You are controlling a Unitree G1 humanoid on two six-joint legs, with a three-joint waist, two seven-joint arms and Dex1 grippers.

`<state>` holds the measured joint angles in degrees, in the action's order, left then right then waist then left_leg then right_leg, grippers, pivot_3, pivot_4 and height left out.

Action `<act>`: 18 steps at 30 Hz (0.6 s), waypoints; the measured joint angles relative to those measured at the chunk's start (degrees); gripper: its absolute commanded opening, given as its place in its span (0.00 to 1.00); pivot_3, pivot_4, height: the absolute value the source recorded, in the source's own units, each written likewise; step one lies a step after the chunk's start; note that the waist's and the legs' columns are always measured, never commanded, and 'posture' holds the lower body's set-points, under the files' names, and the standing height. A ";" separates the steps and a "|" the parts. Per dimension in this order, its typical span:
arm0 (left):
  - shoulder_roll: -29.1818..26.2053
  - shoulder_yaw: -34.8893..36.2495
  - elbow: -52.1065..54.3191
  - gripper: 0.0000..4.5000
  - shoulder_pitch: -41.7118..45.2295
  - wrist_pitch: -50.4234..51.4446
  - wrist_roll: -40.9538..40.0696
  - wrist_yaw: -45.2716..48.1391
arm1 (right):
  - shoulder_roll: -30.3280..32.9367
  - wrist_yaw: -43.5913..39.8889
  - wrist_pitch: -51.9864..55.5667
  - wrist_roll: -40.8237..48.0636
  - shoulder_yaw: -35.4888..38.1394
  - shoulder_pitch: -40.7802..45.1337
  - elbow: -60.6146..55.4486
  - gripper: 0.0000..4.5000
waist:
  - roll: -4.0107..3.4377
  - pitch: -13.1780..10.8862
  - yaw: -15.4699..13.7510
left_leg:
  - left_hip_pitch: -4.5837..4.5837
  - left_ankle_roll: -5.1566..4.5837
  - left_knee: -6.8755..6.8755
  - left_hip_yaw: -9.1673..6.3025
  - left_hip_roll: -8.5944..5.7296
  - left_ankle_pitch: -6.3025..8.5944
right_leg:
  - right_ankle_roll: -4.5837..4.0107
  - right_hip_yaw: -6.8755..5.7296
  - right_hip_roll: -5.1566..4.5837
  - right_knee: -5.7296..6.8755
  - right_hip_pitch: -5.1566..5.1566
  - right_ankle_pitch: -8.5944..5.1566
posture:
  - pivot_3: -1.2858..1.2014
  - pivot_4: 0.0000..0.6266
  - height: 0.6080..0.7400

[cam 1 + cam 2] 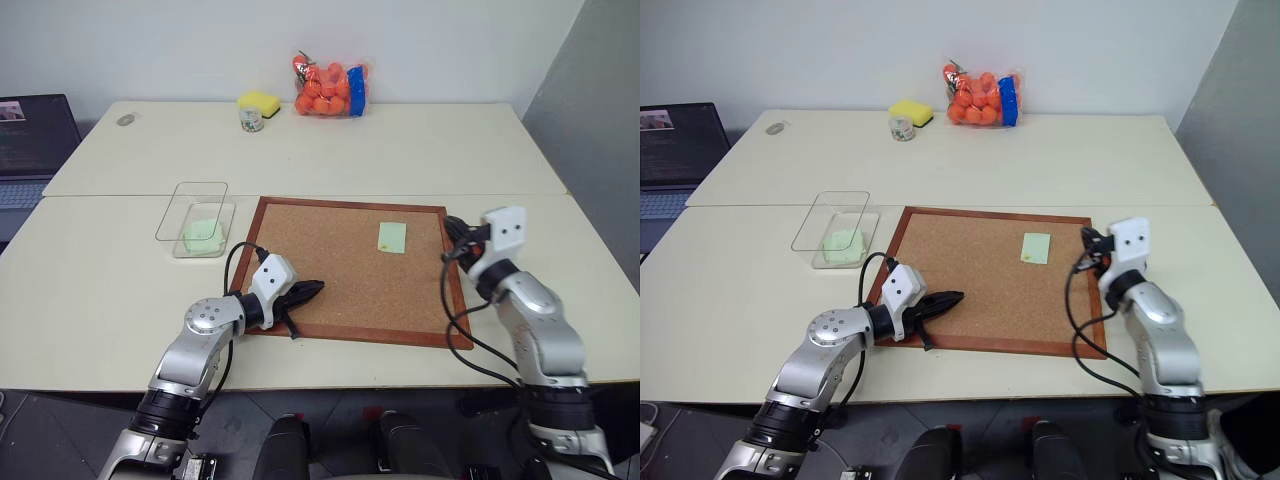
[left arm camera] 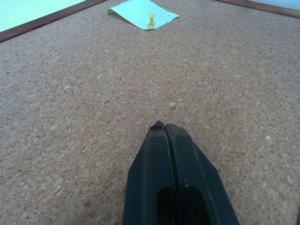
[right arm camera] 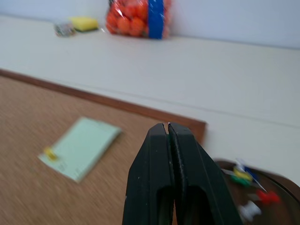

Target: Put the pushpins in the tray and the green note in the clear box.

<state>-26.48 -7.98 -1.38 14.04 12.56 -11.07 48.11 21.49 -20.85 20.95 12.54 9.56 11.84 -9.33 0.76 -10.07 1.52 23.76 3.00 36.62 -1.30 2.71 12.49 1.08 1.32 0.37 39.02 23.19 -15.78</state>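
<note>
Corkboard: green note beyond left hand

My left end effector sat closed over the corkboard. Ahead I saw the green note, a yellow pushpin stuck in it.
</note>
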 measured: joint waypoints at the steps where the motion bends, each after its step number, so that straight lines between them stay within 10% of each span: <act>1: -0.12 0.00 -0.08 0.00 0.01 -0.01 0.04 0.00 | 0.77 0.03 0.37 -0.22 0.07 -0.26 0.32 0.00 | -0.01 0.01 0.02 | -0.02 0.00 0.00 0.01 0.00 0.00 | 0.00 0.00 0.00 0.02 0.00 0.00 | 0.52 0.24 1.00; 6: -0.14 -0.04 -0.47 0.00 0.27 -0.40 0.07 0.03 | 3.05 0.10 2.00 -1.20 0.37 -0.47 2.94 0.00 | -0.06 0.04 0.04 | -0.02 0.00 0.01 0.01 0.00 0.00 | 0.00 0.01 0.00 0.01 -0.01 0.00 | 0.52 0.24 1.00; 18: -0.12 -0.11 -0.53 0.00 0.34 -0.48 0.05 0.00 | 4.07 1.17 0.61 -2.97 0.53 1.83 9.71 0.61 | -0.08 0.05 0.05 | -0.01 0.00 0.01 0.02 -0.01 0.00 | 0.00 0.03 0.01 0.01 -0.01 0.00 | 0.52 0.24 1.00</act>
<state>-26.59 -8.10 -1.92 14.38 12.08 -11.02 48.10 25.56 -19.68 21.56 9.57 10.09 13.68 0.38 0.69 -10.02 1.56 23.74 3.00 36.63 -1.27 2.70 12.49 1.09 1.35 0.38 39.04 23.18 -15.78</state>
